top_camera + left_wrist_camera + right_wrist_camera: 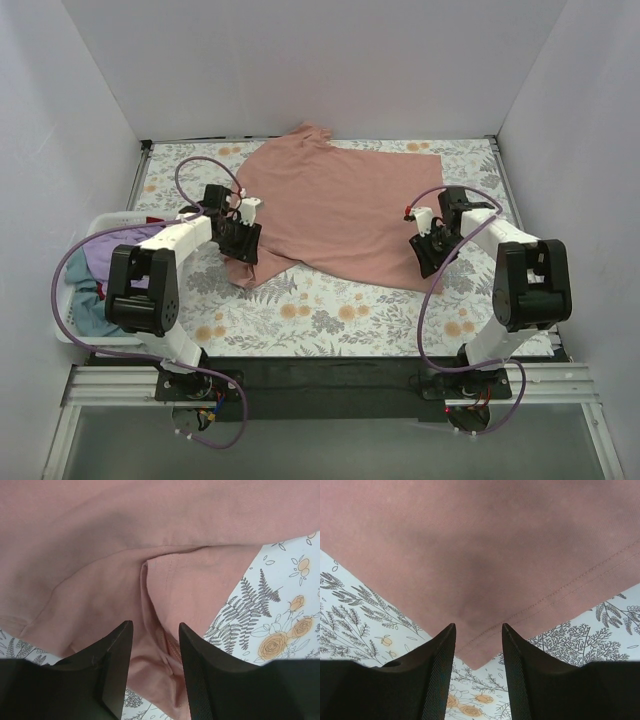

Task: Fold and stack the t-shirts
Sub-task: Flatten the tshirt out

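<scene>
Your left gripper and right gripper, both half-parted, straddle near edges of the pink shirt; at left, a white basket holds other shirts; floral table, white walls.

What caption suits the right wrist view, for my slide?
Right gripper, jaws apart, straddling a hemmed corner of the salmon-pink t-shirt.

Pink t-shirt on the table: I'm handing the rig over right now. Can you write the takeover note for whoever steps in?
Left gripper: jaws apart, straddling a fold at the near left corner of the pink t-shirt; no pinch visible.
Right gripper: jaws apart around the near right hem corner.
The pink t-shirt lies spread and unfolded on the floral table. The lavender shirt and teal shirt sit bunched in the white basket on the left.
Done: nothing folded or stacked.
Left: fold each shirt, then stack them.
</scene>
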`<state>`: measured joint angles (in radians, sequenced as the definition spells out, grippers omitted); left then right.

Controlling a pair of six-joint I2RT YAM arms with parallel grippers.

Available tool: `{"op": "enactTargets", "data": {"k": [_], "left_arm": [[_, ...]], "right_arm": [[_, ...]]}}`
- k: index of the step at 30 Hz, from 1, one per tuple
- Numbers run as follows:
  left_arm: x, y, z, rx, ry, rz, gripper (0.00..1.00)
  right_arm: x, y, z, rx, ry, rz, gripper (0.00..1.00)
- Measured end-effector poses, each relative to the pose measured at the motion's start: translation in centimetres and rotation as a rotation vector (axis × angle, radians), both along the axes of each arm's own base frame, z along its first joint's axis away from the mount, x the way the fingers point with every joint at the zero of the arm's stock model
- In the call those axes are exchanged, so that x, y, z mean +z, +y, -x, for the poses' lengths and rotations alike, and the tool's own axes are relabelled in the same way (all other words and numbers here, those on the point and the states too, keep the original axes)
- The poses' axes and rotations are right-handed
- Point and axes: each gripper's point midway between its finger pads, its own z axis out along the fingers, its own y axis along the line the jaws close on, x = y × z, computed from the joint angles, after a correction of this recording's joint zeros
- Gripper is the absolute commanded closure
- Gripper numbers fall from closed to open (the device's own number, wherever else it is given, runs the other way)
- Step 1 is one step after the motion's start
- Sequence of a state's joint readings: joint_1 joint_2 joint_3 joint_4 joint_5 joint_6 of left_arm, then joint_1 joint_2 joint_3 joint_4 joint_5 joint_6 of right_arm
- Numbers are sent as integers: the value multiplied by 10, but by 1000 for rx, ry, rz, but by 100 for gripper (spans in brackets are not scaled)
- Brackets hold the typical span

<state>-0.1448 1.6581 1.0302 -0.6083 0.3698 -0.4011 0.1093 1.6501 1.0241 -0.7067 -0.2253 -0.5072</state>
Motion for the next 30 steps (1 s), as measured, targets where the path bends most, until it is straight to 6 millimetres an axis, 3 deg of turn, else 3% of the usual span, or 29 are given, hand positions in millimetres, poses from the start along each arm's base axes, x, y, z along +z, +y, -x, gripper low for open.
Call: {"op": "enactTargets", "data": {"k": [5, 9, 15, 18, 19, 20, 23, 26, 30], "left_arm": [[-4, -5, 2, -7, 11, -12, 69], [-4, -8, 4, -13, 15, -9, 98], [12, -21, 25, -145, 8, 25, 100], [34, -38, 54, -326, -58, 25, 100], [39, -44, 67, -398, -78, 22, 95], [40, -46, 79, -461, -93, 13, 74], [32, -41, 117, -602, -68, -14, 52], [25, -29, 136, -647, -19, -46, 52], [38, -26, 118, -623, -77, -60, 55]], "right_arm": [[-7, -4, 2, -12, 26, 22, 52], [-11, -7, 2, -14, 35, 45, 53], [-11, -14, -1, -15, 28, 84, 54], [-12, -20, -2, -14, 24, 107, 54], [-12, -23, -3, -14, 20, 119, 54], [-12, -27, -4, -15, 17, 131, 54], [-12, -39, -6, -20, 11, 166, 54], [-10, -48, -6, -12, 4, 194, 54], [3, -50, -10, 10, -20, 203, 54]]}}
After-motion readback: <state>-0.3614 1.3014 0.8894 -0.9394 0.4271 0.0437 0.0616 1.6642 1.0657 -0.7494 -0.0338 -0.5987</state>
